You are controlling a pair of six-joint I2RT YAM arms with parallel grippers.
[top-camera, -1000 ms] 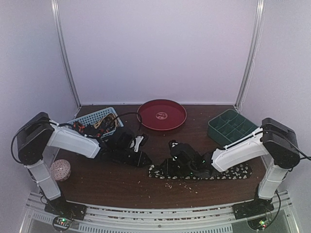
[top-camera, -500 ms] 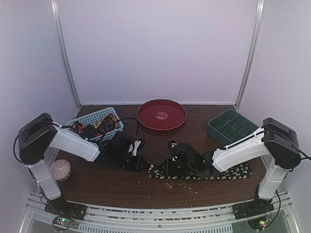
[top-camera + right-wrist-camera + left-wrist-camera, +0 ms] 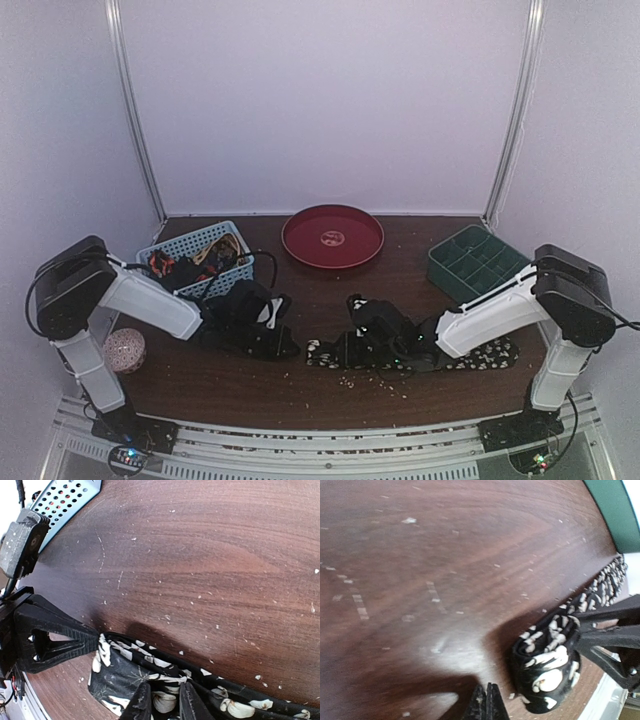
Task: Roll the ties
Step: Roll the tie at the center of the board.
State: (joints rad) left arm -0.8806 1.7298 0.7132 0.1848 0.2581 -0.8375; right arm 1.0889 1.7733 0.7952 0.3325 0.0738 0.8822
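Speckled tie (image 3: 495, 352) lies flat along the front of the bench (image 3: 250, 392); only its left end is wound into a small roll (image 3: 547, 667), so most of its length is left to do. Right tool (image 3: 162, 700) pinches the tie at the roll; left tool (image 3: 487, 706) is pressed together, empty, just beside it. Other ties (image 3: 170, 265) lie heaped in the blue basket (image 3: 232, 233), apparently not yet rolled.

The tie (image 3: 492, 354) is black with a cream, shell-like print. The counter (image 3: 250, 385) is dark reddish-brown wood grain, flecked with pale crumbs (image 3: 365, 381) by its near edge. Along the far edge stand a red tray (image 3: 333, 237), a pale blue perforated basket (image 3: 232, 236) of orange, red and dark ties (image 3: 185, 264), and a dark green box (image 3: 478, 262). At the left edge sits a pinkish, pale-speckled ball (image 3: 124, 350).
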